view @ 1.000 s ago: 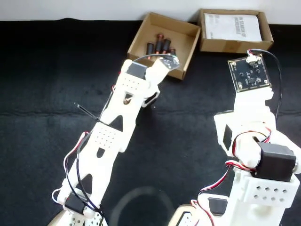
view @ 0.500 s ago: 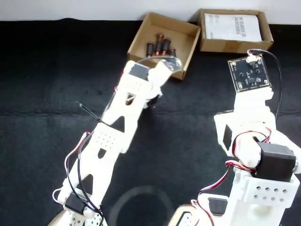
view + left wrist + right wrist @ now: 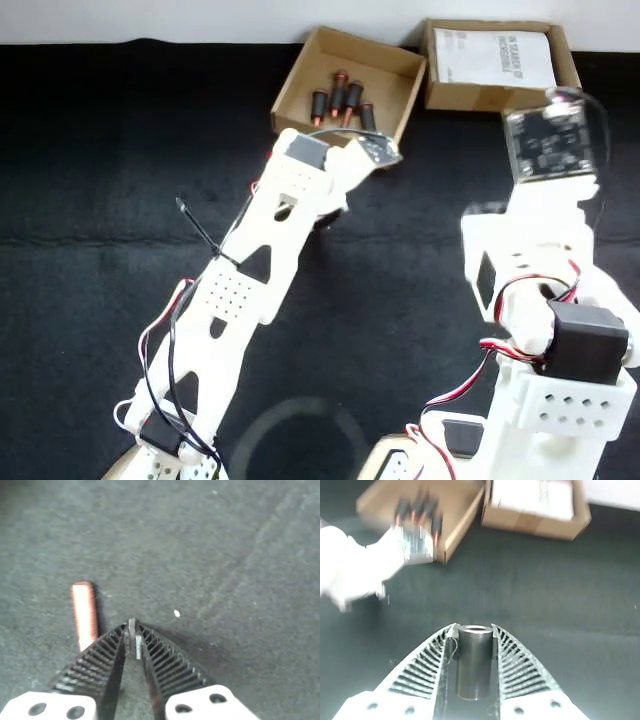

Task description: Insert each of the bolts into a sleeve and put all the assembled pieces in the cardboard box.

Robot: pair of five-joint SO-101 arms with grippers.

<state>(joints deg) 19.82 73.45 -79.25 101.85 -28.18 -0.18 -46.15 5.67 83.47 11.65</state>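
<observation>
Black cloth (image 3: 80, 200) everywhere, and four assembled pieces (image 3: 340, 98) already lie in the cardboard box (image 3: 390, 75), top centre of the overhead frame. My right gripper (image 3: 474, 628) clamps a sleeve (image 3: 475, 665) upright. My left gripper (image 3: 132, 628) is pinched closed and empty, one bolt (image 3: 84, 612) lying just beside it, not yet inserted.

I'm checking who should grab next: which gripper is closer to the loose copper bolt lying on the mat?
Left. The left gripper sits right beside the bolt, tips shut; the right gripper holds a sleeve farther off.
</observation>
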